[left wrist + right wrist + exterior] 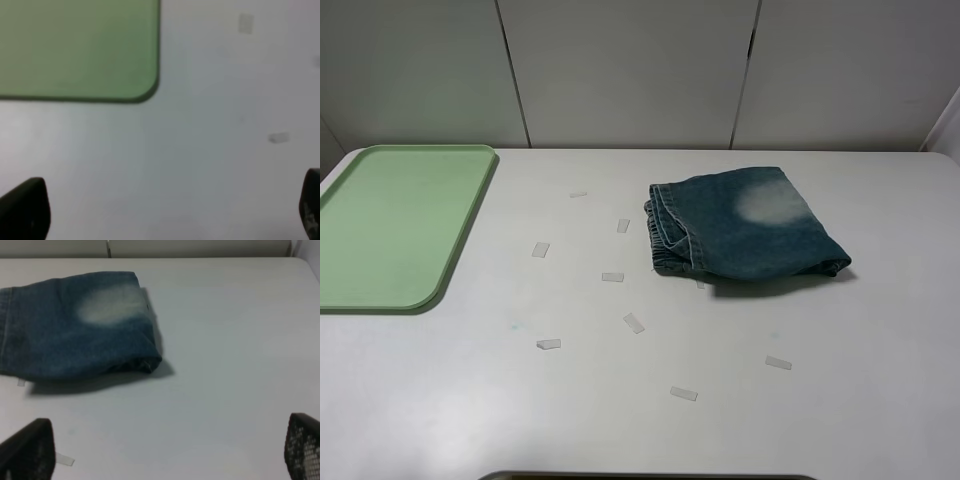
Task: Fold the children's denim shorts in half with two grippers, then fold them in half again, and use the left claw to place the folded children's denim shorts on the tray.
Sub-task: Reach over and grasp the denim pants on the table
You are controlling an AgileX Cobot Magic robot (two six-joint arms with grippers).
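The children's denim shorts (745,225) lie on the white table right of centre, doubled over, a whitish faded patch on top and the gathered waistband toward the left. In the right wrist view the shorts (80,325) sit well beyond my right gripper (165,450), whose black fingertips (27,450) stand wide apart over bare table. The light-green tray (395,225) rests at the far left with nothing in it. In the left wrist view my left claw (165,210) is open above the table, with the tray's corner (145,90) ahead. Neither arm appears in the high view.
Several small clear tape strips (634,322) are scattered over the table between tray and shorts. Grey wall panels (630,70) close off the back edge. A dark edge (650,476) shows at the table's front.
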